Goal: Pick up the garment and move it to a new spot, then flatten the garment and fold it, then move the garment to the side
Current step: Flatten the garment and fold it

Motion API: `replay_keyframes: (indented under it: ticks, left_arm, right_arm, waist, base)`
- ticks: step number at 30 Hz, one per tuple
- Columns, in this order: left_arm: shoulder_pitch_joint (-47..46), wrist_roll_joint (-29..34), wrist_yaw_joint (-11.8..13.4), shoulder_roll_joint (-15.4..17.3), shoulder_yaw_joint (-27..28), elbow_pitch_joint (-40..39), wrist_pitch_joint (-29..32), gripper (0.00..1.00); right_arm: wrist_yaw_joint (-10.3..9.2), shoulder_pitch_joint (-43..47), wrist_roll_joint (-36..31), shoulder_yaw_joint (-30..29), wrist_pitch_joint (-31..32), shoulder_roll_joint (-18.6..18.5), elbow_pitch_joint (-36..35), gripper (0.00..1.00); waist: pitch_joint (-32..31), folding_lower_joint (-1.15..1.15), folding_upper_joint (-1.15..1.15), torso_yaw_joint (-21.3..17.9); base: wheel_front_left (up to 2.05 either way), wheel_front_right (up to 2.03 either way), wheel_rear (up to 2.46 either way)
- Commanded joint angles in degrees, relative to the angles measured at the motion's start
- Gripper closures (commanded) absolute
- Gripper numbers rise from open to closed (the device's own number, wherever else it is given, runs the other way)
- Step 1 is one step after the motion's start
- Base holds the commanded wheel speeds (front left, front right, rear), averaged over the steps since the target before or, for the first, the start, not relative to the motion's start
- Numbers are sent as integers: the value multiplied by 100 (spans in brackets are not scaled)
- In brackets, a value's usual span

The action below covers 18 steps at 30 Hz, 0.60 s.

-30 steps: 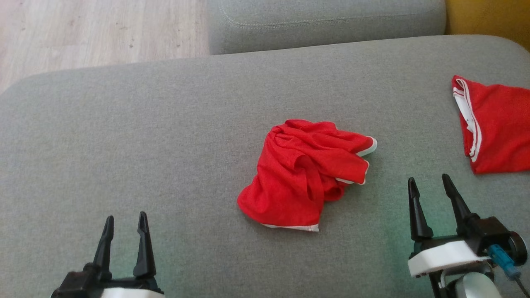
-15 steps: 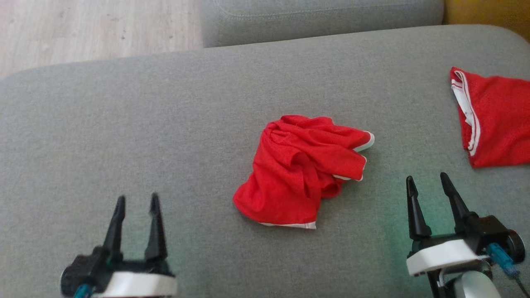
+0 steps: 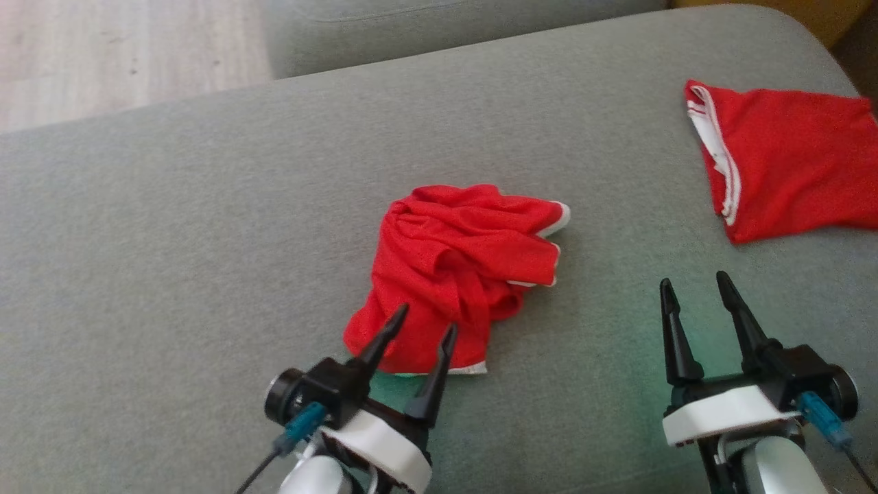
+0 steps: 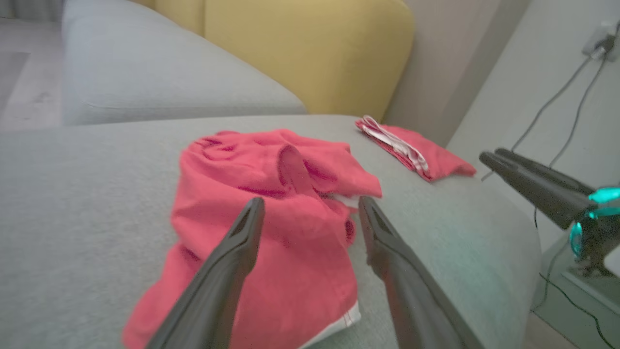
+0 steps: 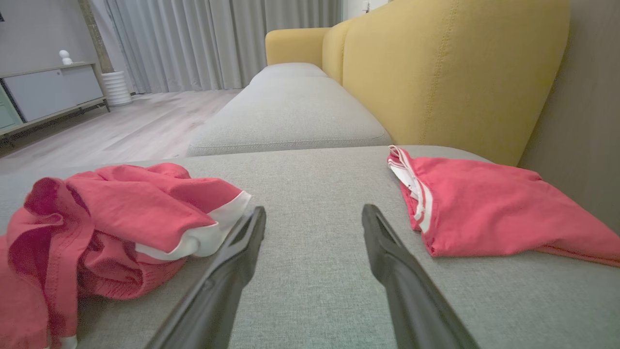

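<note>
A crumpled red garment with white trim lies in a heap in the middle of the grey sofa cushion. It also appears in the left wrist view and the right wrist view. My left gripper hangs open over the garment's near edge, fingers spread, nothing between them. My right gripper stands open to the right of the heap, above bare cushion.
A second red garment with white trim lies flat at the cushion's far right. A yellow sofa back rises behind it. Another grey cushion and wood floor lie beyond.
My left gripper has moved right and forward from the lower left to the garment's near edge, staying open. The head camera has shifted. The right gripper holds its place.
</note>
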Motion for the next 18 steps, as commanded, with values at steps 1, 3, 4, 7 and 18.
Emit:
replay_keyframes:
  ticks: [1,3,4,7,18]
  left_arm:
    - [-305,-5,52,-4,-10,45,87,0]
    - [-338,-47,97,-4,-67,142,101,0]
    - [-383,-44,152,-4,-119,243,109,0]
    - [-524,-76,319,-4,-216,470,93,0]
    - [-1178,15,887,-4,-326,1038,146,0]
  right_arm:
    - [42,-219,45,168,-38,-28,-206,0]
    - [42,-222,53,176,-38,-28,-209,0]
    - [42,-224,61,179,-38,-28,-214,0]
    - [42,-231,76,181,-38,-28,-233,0]
    - [42,-304,130,188,-38,-28,-262,0]
  waist:
    - [45,0,0,-170]
    - [55,0,0,-214]
    - [61,0,0,-255]
    - [92,0,0,-350]
    - [224,0,0,-479]
  base:
    - [0,0,0]
    - [0,0,0]
    - [0,0,0]
    - [0,0,0]
    - [0,0,0]
